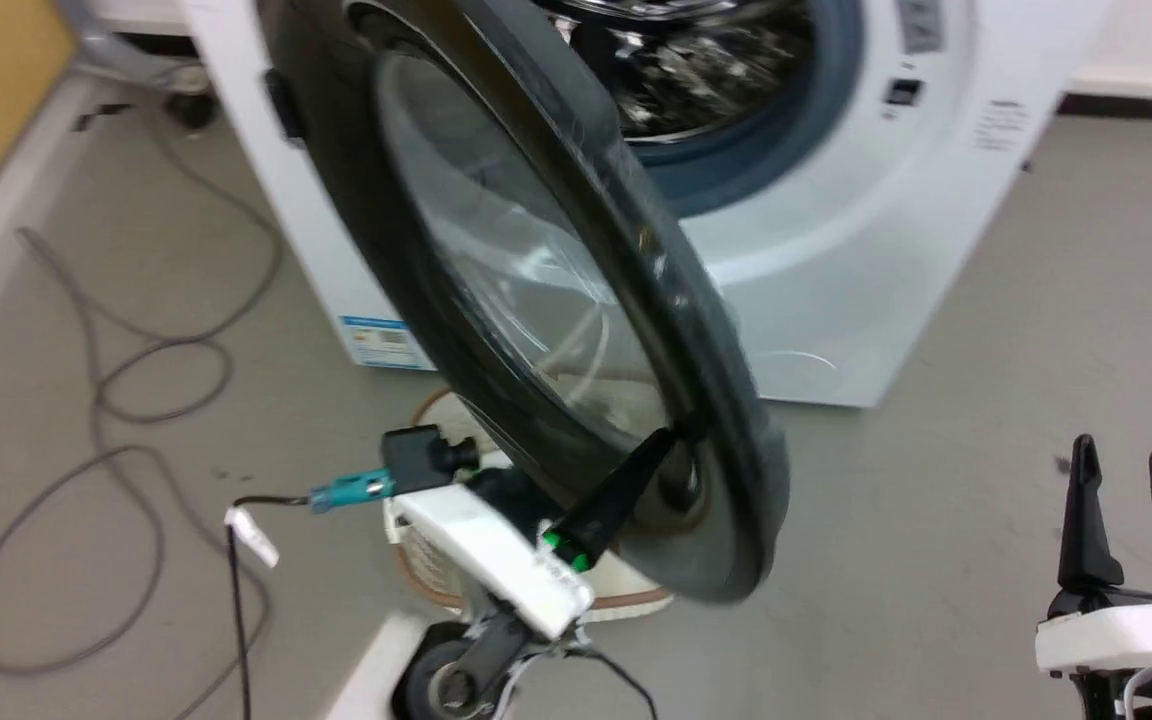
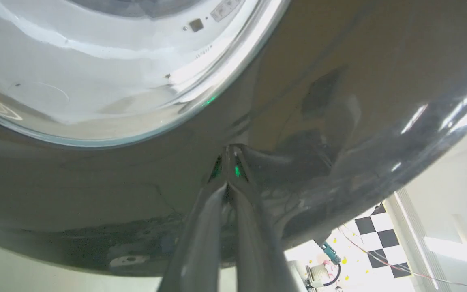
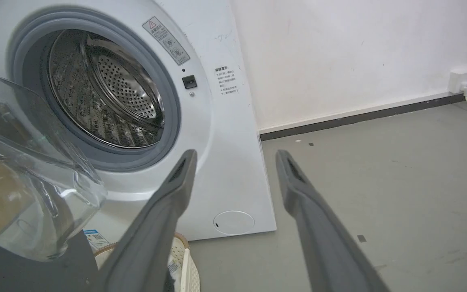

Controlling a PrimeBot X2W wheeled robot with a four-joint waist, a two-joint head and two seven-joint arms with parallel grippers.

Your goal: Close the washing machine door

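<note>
Head view: the door (image 1: pixel 526 280) is seen swung open, standing well out from the washer (image 1: pixel 836 250), with the drum (image 1: pixel 706 60) left uncovered behind it. The left tool (image 1: pixel 671 440) is set against the door's lower black frame, in front of the washer. A basket (image 1: pixel 426 560) is partly hidden below the door, just in front of the washer. The right tool (image 1: pixel 1123 460) is held well apart from the washer, to its right, over the floor (image 1: pixel 986 450), its fingers spread. A grey cable (image 1: pixel 96 400) is looped on the floor to the left of the washer.

Left wrist view: the left tool (image 2: pixel 228 162) is shown with its fingers pressed together and nothing pinched between them, the tips touching the glossy frame of the door (image 2: pixel 339 101). The white washer front is seen through the glass (image 2: pixel 95 81).

Right wrist view: the right tool (image 3: pixel 235 158) is shown spread wide and empty, pointed at the washer (image 3: pixel 233 121). The drum (image 3: pixel 112 97) is exposed inside its grey gasket. The door's glass bowl (image 3: pixel 22 182) is seen before the washer's left side, the basket (image 3: pixel 185 259) at its foot. A wall socket (image 3: pixel 462 79) is seen far to the right of the washer.
</note>
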